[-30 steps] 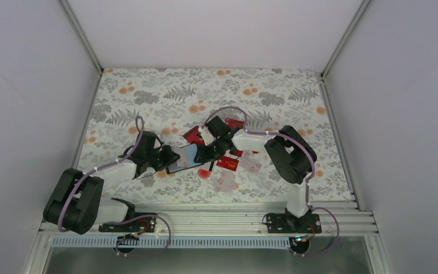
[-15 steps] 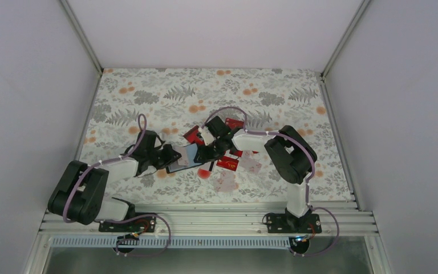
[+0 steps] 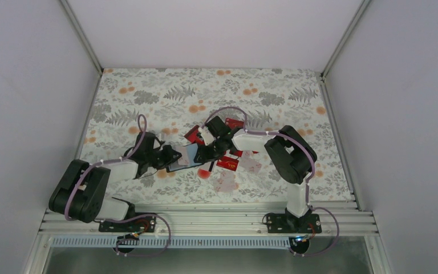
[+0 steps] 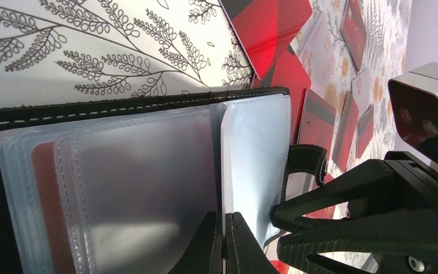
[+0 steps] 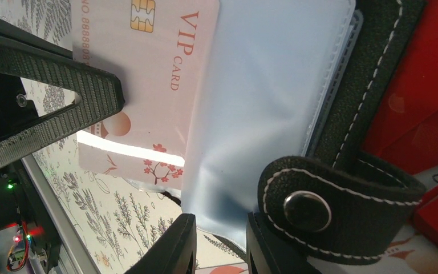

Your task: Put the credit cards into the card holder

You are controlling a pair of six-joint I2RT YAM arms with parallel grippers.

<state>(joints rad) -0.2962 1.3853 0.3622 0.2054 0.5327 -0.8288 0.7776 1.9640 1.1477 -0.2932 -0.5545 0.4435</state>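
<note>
Left claw [image 3: 170, 157] is reaching in from the left and clenching flat on a pale VIP card [image 5: 148, 85]. Right claw [image 5: 219, 231] is resting part-open at the right end of the card holder [image 3: 186, 155].

Table [image 3: 148, 91], leaf-patterned, is carrying everything.

Card holder is lying open near table centre, between the two claws, with its black stitched border showing around the sleeves.

Red credit cards [image 3: 193, 135] are lying scattered just far and right of the holder. Two pale cards [image 3: 251, 165] are lying further right and nearer.

VIP card's edge is meeting a clear sleeve; cannot tell whether it is inside.

Snap tab [image 5: 319, 211] is sitting just beside the right claw's fingers.
</note>
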